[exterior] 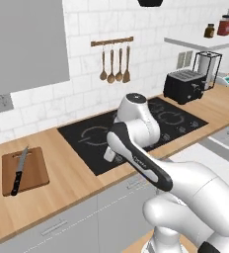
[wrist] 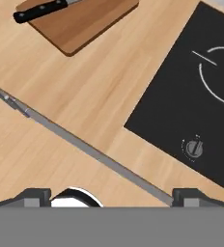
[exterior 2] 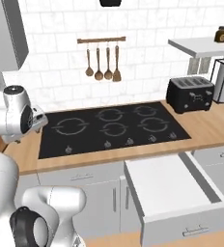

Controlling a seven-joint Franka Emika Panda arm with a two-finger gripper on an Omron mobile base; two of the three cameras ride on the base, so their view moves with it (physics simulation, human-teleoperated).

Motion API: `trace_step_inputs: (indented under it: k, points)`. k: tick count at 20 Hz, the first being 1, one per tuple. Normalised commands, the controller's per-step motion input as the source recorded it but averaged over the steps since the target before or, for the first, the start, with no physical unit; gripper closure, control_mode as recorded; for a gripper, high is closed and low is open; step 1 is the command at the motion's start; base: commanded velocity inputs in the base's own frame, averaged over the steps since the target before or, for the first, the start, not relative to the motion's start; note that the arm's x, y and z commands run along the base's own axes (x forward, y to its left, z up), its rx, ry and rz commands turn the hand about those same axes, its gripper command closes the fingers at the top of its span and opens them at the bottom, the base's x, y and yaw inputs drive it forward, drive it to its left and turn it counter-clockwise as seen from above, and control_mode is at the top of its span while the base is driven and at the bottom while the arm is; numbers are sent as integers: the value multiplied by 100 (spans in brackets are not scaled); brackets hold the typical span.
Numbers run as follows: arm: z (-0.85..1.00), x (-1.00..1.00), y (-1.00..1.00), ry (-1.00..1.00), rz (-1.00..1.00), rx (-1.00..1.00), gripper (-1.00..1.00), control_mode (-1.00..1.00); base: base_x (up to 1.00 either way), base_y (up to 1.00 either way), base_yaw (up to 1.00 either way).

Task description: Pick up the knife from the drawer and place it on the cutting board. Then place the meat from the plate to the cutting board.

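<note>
The knife (exterior: 19,171), black-handled with a grey blade, lies lengthwise on the brown cutting board (exterior: 33,173) at the left end of the counter. In the hand view the board (wrist: 85,24) sits at the top with the knife's handle (wrist: 39,10) on it. My gripper (wrist: 113,198) hangs over the counter's front edge, well away from the board, open with nothing between its fingertips (wrist: 35,195). The drawer (exterior 2: 168,189) stands pulled out at the right, its white inside bare. The meat and its plate are out of view.
A black cooktop (exterior 2: 111,126) fills the middle of the wooden counter (exterior: 72,178). A black toaster (exterior 2: 189,94) stands to its right. Wooden utensils (exterior 2: 102,61) hang on the tiled wall. My arm (exterior: 136,148) rises in front of the cooktop.
</note>
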Motion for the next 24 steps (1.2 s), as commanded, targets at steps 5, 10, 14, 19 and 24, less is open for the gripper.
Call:
trace_step_inputs:
  k: [5,10,14,19,24]
  points:
    - [0,0,0,0,0,0,-100,100,-81,13,-27]
    - [0,0,0,0,0,0,-100,100,-33,27,-48]
    - [0,0,0,0,0,0,-100,100,-16,0,-63]
    - [0,0,0,0,0,0,-100,100,-3,-6,-66]
    - [0,0,0,0,0,0,-100,100,0,-15,-66]
